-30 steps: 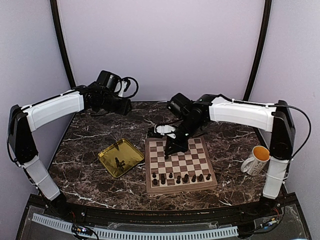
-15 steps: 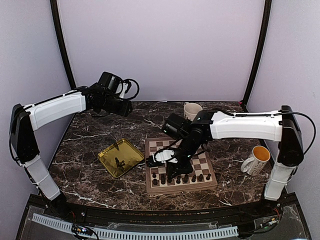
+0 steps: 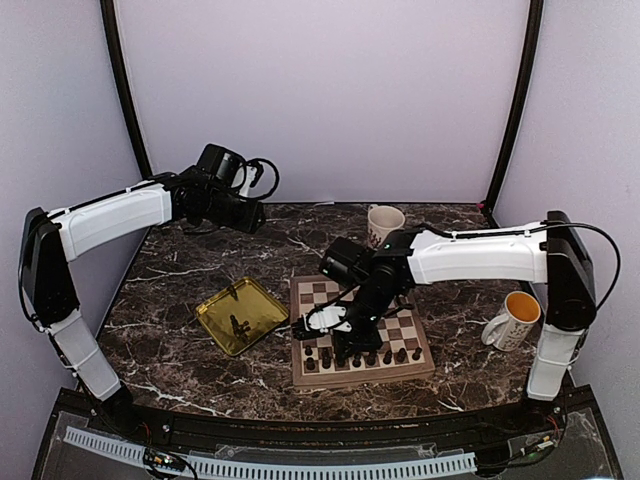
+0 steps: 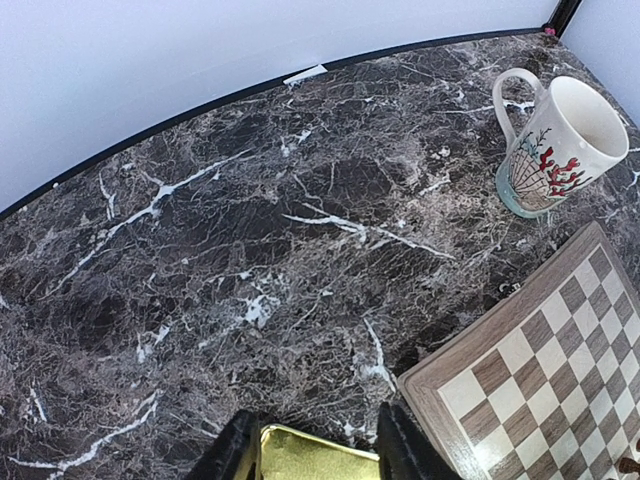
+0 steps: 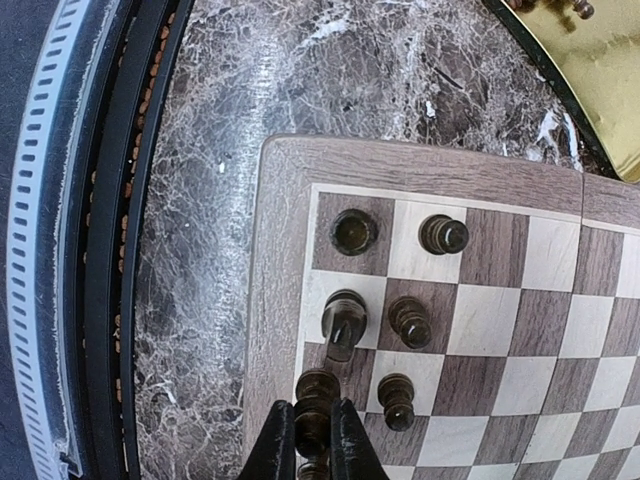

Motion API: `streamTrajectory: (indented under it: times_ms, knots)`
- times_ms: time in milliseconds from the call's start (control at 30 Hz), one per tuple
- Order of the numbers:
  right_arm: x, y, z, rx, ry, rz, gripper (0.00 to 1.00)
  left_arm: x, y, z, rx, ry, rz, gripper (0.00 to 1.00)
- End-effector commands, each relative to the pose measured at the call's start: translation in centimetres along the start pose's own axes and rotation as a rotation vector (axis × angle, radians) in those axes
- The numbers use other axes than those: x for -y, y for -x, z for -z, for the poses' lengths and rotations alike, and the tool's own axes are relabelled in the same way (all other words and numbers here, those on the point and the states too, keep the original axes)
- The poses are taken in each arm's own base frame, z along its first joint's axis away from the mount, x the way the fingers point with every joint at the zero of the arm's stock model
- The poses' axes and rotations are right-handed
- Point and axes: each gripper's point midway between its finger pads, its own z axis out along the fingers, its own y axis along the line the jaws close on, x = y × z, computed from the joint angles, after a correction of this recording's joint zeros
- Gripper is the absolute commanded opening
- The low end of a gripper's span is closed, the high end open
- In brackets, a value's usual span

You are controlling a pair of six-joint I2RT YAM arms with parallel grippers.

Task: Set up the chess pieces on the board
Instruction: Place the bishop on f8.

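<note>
The wooden chessboard [image 3: 392,332] lies at the table's middle, also in the right wrist view [image 5: 520,310] and left wrist view [image 4: 530,380]. Several dark chess pieces [image 3: 372,355] stand along its near rows. My right gripper [image 3: 340,347] is low over the board's near left part, shut on a dark chess piece [image 5: 317,400] above the edge row, beside a knight [image 5: 343,322] and pawns [image 5: 409,321]. A few pieces [image 3: 239,325] lie in the gold tray [image 3: 222,312]. My left gripper [image 4: 315,452] is open and empty, high above the tray's far edge [image 4: 320,462].
A patterned white mug [image 3: 383,223] stands behind the board, also in the left wrist view [image 4: 560,145]. A yellow-lined mug [image 3: 514,320] stands at the right. The table's black front rail [image 5: 100,240] runs close to the board's near edge.
My right gripper has moved from the board's far left part to its near left rows and lowered with the piece. The left arm has not moved.
</note>
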Motion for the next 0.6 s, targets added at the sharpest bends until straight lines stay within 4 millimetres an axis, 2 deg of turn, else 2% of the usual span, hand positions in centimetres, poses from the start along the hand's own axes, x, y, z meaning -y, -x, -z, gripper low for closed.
streamTrajectory:
  times_ms: [0, 400, 567]
  knots:
    - [0.42, -0.32, -1.01, -0.02, -0.015, -0.006, 0.08, -0.19, -0.39, 0.25, -0.021, -0.003, -0.007, 0.42]
    - [0.38, -0.83, -1.72, -0.034, -0.008, -0.012, 0.09, -0.02, -0.5, 0.14, -0.026, -0.011, -0.012, 0.41]
    - [0.53, -0.96, -1.94, -0.038, -0.013, -0.014, 0.15, 0.01, -0.67, -0.02, -0.033, -0.014, -0.01, 0.42]
